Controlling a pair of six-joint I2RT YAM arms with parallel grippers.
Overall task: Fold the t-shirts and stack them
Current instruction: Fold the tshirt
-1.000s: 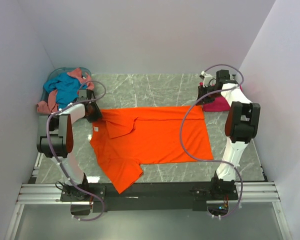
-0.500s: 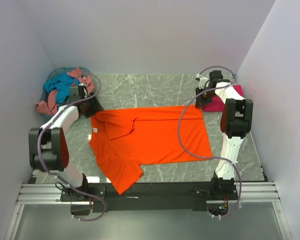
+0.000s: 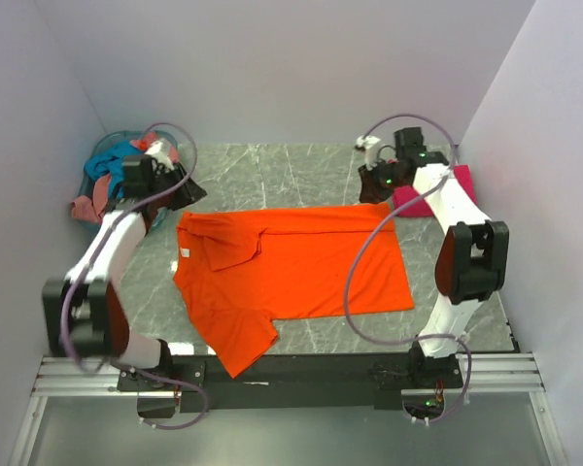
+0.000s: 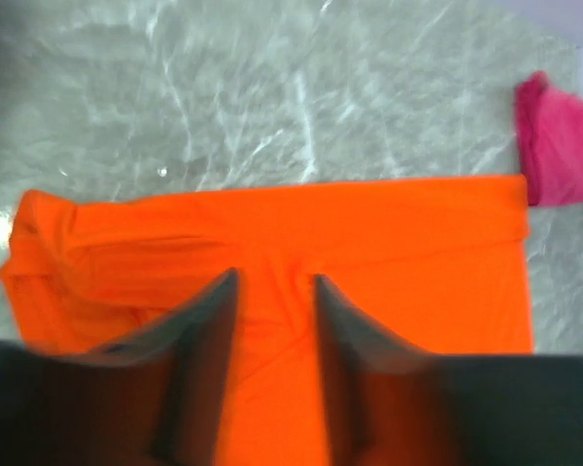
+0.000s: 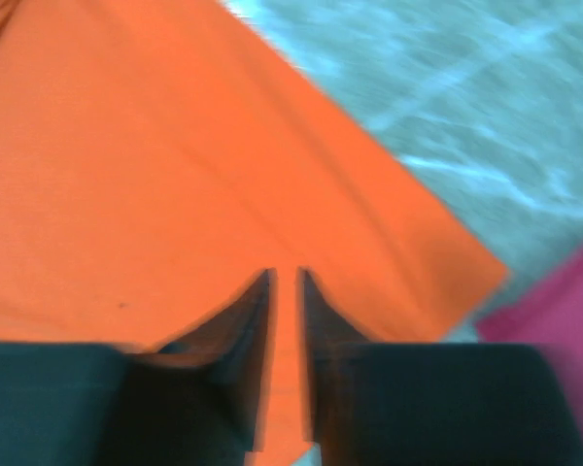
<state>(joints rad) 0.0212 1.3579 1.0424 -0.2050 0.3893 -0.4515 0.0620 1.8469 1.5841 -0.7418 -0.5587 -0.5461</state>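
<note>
While both my arms are hovering at its far edge, the orange t-shirt [image 3: 301, 262] is lying flat mid-table [image 3: 272, 175], collar toward 9 o'clock and hem toward 3. My left gripper [image 4: 274, 280] is hanging spread and empty over the 10 o'clock shoulder. My right gripper [image 5: 286, 277] is showing a slit over the 1 o'clock hem corner. It's blurred, so I cannot tell if it's nipping cloth. The magenta t-shirt [image 3: 415, 203] is sitting at 2 o'clock. I'm judging the cloth light and limp, best pinched at corners.

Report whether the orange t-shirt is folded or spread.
Mostly spread: the orange t-shirt lies flat on the table, one sleeve tucked over.
</note>
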